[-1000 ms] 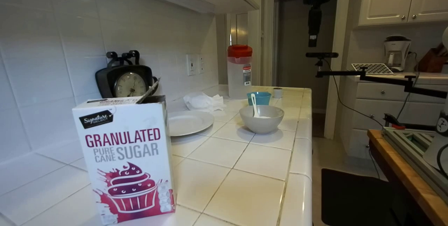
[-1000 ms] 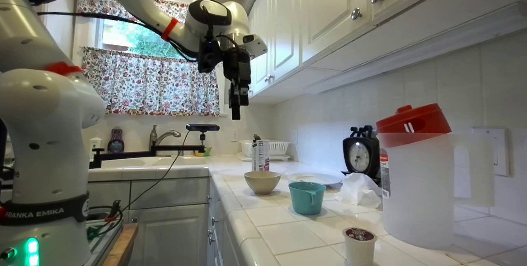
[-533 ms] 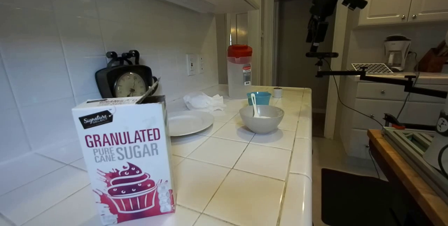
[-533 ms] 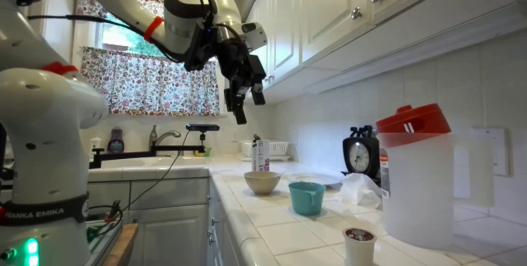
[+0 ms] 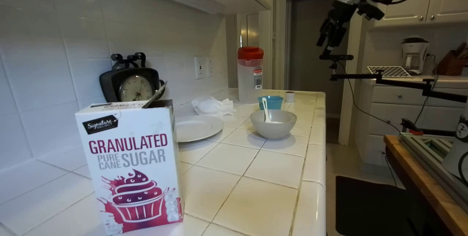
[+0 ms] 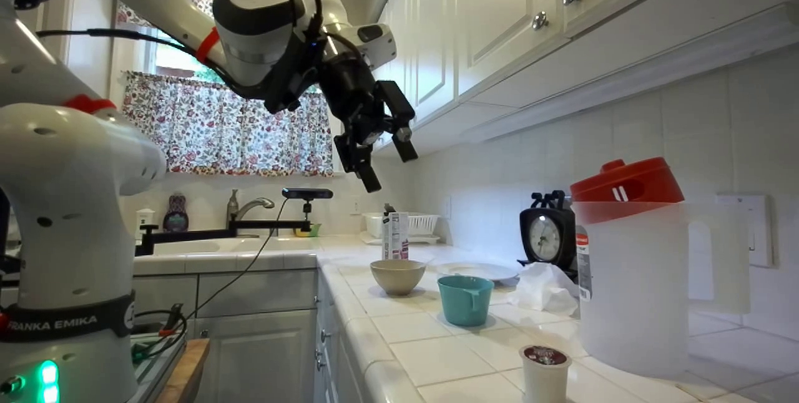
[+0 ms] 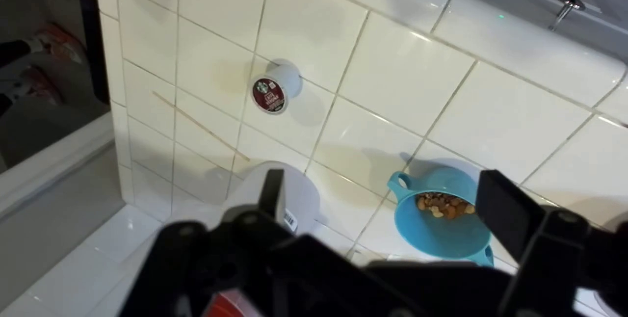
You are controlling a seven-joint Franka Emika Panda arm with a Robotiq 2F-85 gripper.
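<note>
My gripper (image 6: 390, 167) hangs tilted in the air above the counter, its two fingers wide apart with nothing between them. In the wrist view a blue two-handled cup (image 7: 444, 184) with nuts inside shows far below, partly behind one of the fingers (image 7: 508, 209). The same cup (image 6: 465, 303) stands upright on the tiles in both exterior views. Behind it is a grey bowl (image 5: 279, 129) holding white powder and a white-handled spoon (image 5: 265, 110). A small coffee pod (image 7: 270, 95) lies on the tiles. The pitcher (image 6: 630, 291) has a red lid sitting askew and is partly hidden in the wrist view.
A granulated sugar box (image 5: 131, 170), a white plate (image 5: 199, 128), crumpled white paper (image 6: 543, 291) and a black clock (image 6: 547, 228) stand on the counter. Wall cabinets (image 6: 499, 35) overhang it. A camera on a black bracket (image 6: 306, 194) stands out near the arm.
My gripper has tilted from pointing straight down to slanting toward the pitcher side, and turned so both fingers show apart. The wrist has drawn back toward the base. The counter items are unmoved.
</note>
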